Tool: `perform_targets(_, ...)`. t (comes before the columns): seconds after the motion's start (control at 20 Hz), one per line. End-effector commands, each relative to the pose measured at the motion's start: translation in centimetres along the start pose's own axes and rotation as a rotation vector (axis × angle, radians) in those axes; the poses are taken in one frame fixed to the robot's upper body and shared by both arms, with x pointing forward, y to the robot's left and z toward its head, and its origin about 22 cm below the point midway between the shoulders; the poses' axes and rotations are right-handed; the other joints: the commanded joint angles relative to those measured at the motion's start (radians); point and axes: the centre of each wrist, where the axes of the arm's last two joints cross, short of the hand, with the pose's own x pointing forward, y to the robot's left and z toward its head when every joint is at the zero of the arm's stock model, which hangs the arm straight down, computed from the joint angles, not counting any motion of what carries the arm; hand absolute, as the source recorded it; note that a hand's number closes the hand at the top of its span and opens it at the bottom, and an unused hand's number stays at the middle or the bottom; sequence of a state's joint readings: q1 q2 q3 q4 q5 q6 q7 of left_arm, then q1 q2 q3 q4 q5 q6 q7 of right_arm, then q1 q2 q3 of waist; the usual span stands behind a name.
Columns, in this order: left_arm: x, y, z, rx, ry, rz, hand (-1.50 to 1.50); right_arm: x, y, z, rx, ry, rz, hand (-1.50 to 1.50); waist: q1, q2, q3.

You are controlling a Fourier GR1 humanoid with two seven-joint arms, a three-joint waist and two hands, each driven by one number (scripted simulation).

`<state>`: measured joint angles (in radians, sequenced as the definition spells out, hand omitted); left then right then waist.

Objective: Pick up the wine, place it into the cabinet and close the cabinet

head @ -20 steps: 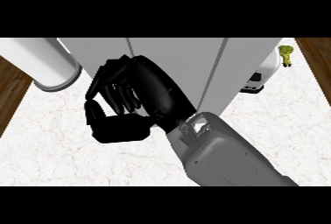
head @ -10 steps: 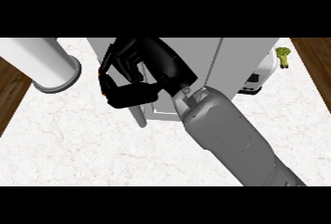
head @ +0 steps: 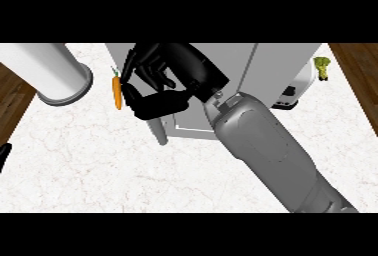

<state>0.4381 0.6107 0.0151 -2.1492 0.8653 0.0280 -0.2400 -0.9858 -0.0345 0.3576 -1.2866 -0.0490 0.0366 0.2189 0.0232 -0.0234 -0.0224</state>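
Most of the view is taken by the white marble counter [head: 88, 165], which runs from the lower band up to the cabinet and has dark wood showing past its left and right edges. On it, at the top centre, stands the grey cabinet [head: 244, 65], seen from steeply above; a narrow grey door panel [head: 159, 131] juts out toward the viewer from its lower left corner. One grey forearm [head: 269, 155] comes in from the lower right and slants up across the cabinet's front. At its end is the right hand [head: 173, 75], black, lying over the cabinet's left part; its fingers [head: 140, 62] are bent and spread rather than straight, the thumb pointing left below them, and nothing can be seen inside them. Whether they touch the cabinet cannot be told. At the upper left stands a big white cylinder [head: 48, 70] with a grey rim at its foot. A white appliance [head: 295, 90] with a dark spot sits just beside the cabinet's right side. Left of the hand, between it and the cylinder, lies an orange carrot [head: 117, 91], set lengthwise up and down the view. A small green vegetable [head: 322, 67] lies near the upper right corner. At the far left edge a black sliver of the left hand [head: 4, 152] shows; its pose cannot be told. No wine is visible anywhere in the view
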Motion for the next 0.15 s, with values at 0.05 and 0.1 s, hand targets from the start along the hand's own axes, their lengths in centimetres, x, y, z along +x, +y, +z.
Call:
perform_targets(0.05, -1.76, -0.85, -0.37, 0.008, -0.002, 0.009, -1.50, -2.54, -7.35, 0.75, -0.220, 0.117, 0.049, 1.50, -0.024, 0.042, 0.021)
perform_targets(0.1, -1.90, -0.44, -0.20, 0.017, 0.005, 0.006, -1.50, -2.70, -7.53, 1.13, -0.221, 0.115, 0.055, 1.50, -0.024, 0.037, 0.021)
